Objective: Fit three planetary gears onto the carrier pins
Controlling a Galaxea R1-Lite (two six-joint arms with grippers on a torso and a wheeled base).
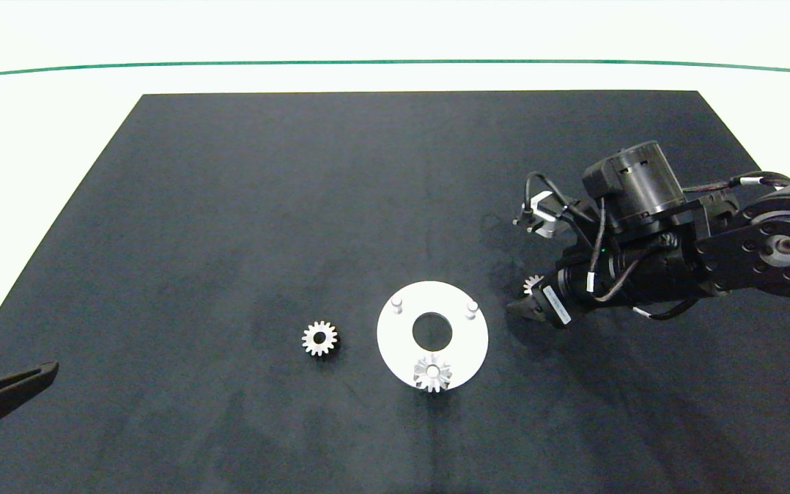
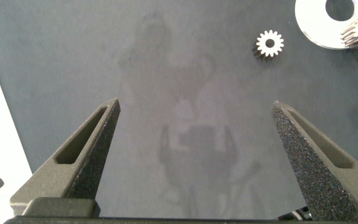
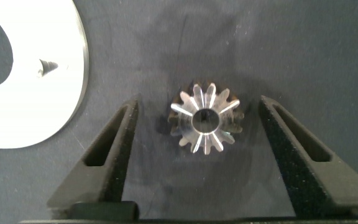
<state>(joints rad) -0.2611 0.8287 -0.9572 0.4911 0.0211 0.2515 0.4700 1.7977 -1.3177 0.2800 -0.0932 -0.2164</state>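
One gear [image 1: 432,372] already sits on the lowest of the three carrier pins on the white disc [image 1: 395,343]; the two upper pins [image 1: 396,302] are bare, so two gears are left to install. A second gear [image 1: 319,337] lies on the dark bench [image 1: 230,206] left of the disc. The third gear [image 3: 207,118] lies right of it, between the spread fingers of the right gripper [image 3: 197,124], which hangs just over it without touching. The left gripper [image 2: 197,134] waits at the frame's lower left, fingers apart.
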